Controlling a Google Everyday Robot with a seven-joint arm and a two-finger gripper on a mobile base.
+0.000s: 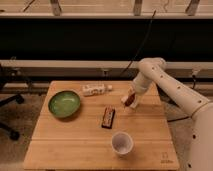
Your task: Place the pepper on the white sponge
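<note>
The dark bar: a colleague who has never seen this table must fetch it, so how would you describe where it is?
On the wooden table, look near the middle, between the round green bowl and the gripper at the right, which is holding something red. The dark brown rectangular bar lies flat there, above the white cup. It is the only dark, flat, oblong thing.
</note>
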